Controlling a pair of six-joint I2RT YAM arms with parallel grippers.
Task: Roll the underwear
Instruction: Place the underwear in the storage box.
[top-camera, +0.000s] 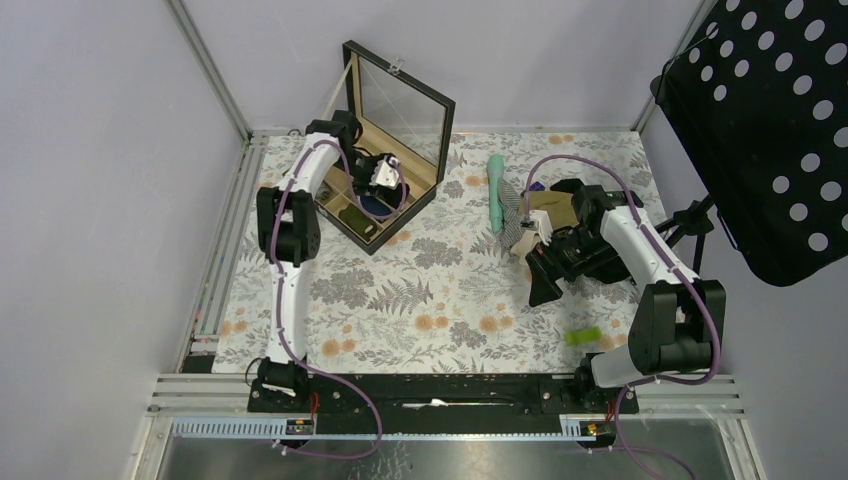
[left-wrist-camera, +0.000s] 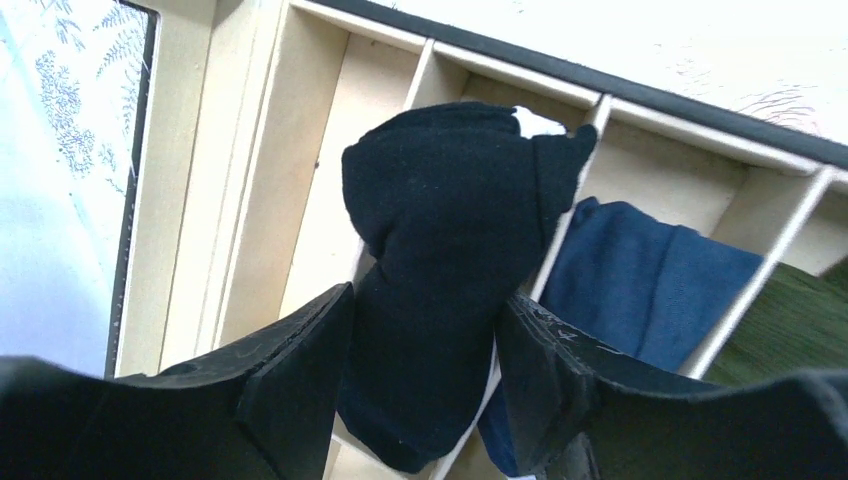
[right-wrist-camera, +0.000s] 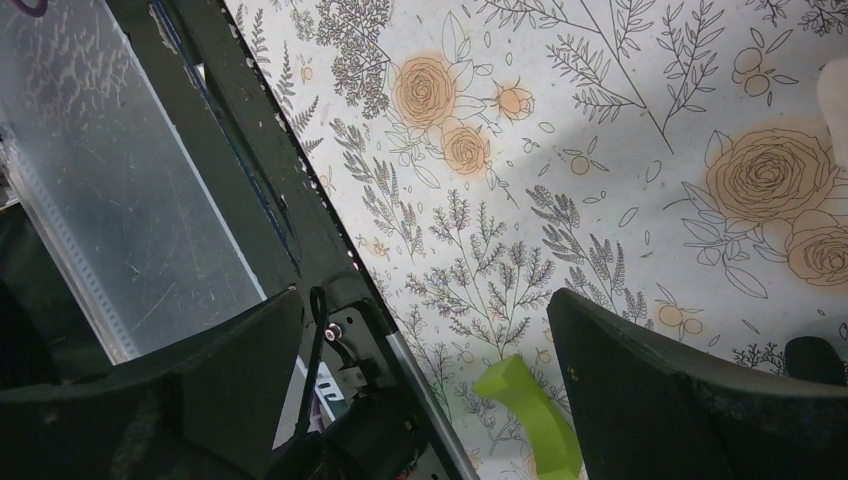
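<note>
One underwear (left-wrist-camera: 450, 190) (bundled) gripped by left pincer (left-wrist-camera: 425, 305).

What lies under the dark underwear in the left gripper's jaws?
Pale wooden box compartments show below, with a blue cloth in the next slot. The underwear, held by the left gripper, hides the part of the box directly beneath.

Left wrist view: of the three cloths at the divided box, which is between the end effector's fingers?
The near-black underwear with a white edge; the blue cloth and green cloth lie to its right, ungripped.
</note>
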